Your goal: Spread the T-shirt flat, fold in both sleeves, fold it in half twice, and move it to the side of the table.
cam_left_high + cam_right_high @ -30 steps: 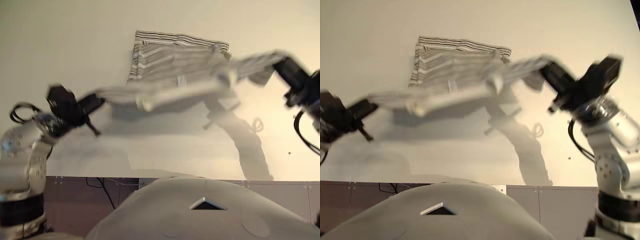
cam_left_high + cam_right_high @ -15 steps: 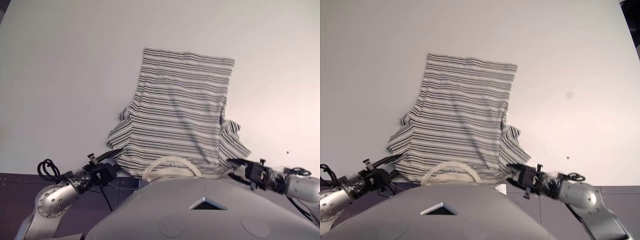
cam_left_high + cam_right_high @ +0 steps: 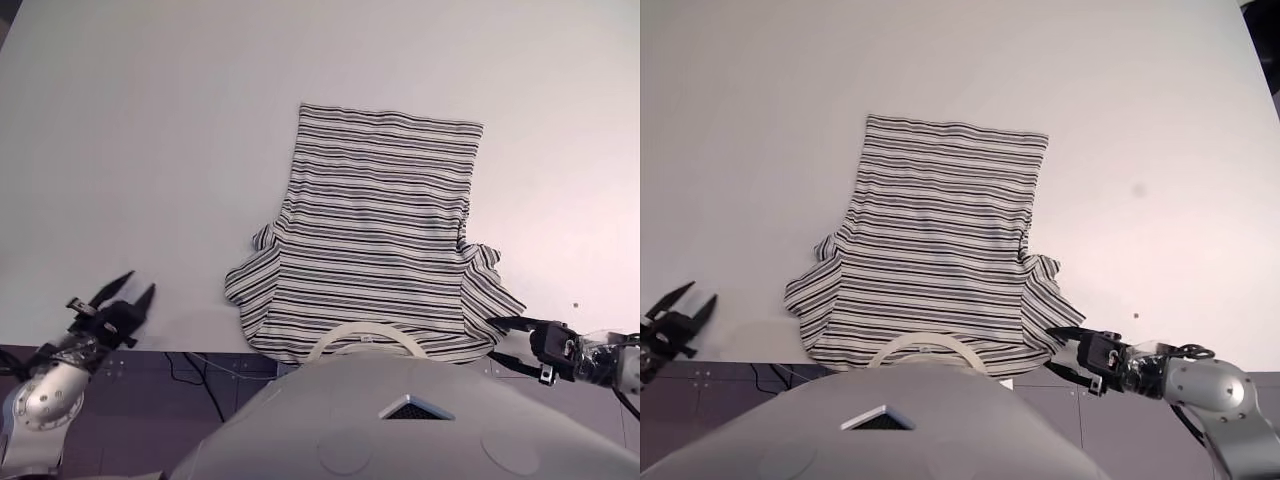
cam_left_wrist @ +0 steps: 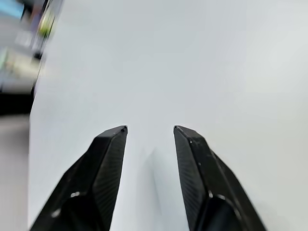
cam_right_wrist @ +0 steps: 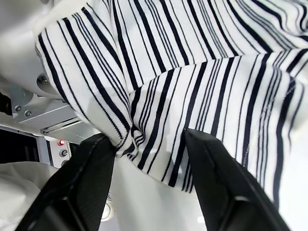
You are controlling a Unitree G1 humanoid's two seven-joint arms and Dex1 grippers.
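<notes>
The black-and-white striped T-shirt [image 3: 375, 240] lies spread on the white table [image 3: 150, 150]. Its collar is at the near edge, its hem is far away, and both short sleeves stick out slightly rumpled. My left gripper [image 3: 140, 281] is open over bare table by the near edge, well to the left of the shirt; in its wrist view the left gripper [image 4: 149, 127] holds nothing. My right gripper [image 3: 1050, 350] is open at the near right corner of the shirt. In the right wrist view its fingers [image 5: 77, 192] stand apart, with the sleeve's hem [image 5: 159, 120] just ahead of them.
The table's near edge [image 3: 180, 350] runs just in front of both grippers, with a dark gap and cables below it. Wide bare surface lies to the left and right of the shirt. A small dark spot [image 3: 1137, 189] marks the table at the right.
A second ago both grippers held the shirt stretched in the air; it then came down flat. Since then the left gripper has let go and moved off left, and the right has opened.
</notes>
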